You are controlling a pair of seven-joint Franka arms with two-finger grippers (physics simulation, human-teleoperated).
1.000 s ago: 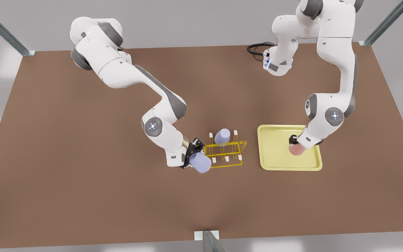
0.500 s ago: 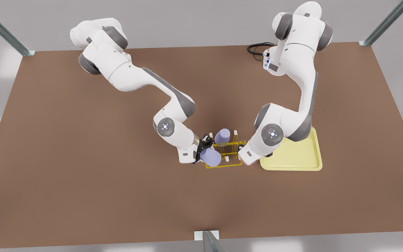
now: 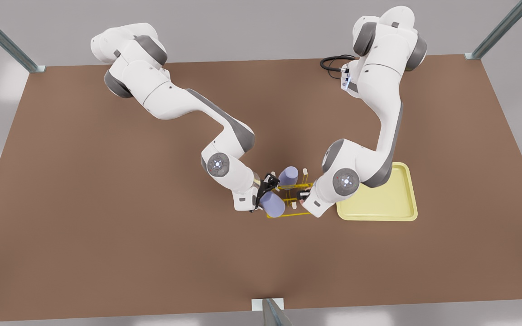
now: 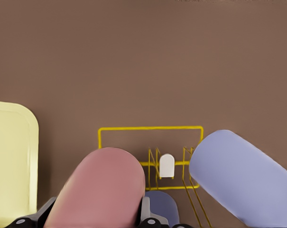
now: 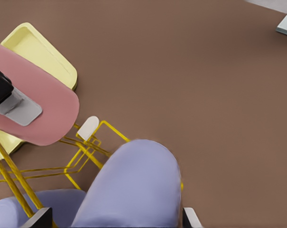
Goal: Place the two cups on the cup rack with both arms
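At the front view's right, my left gripper is shut on the salmon pink cup, held on its side at the end of the yellow wire cup rack nearest the tray. My right gripper, at the front view's left, is shut on a pale lavender cup, tilted over the rack's opposite end. Both cups hang over the rack's frame, with a white-tipped peg between them. A second lavender cup sits upside down on a rear peg.
The pale yellow flat tray lies right beside the rack, partly under my left arm's elbow. A black cable coils at the far table edge. Brown tabletop stretches wide on both sides.
My left arm has swung from over the tray to the rack, bringing the pink cup with it. My right gripper has edged closer to the rack with its lavender cup.
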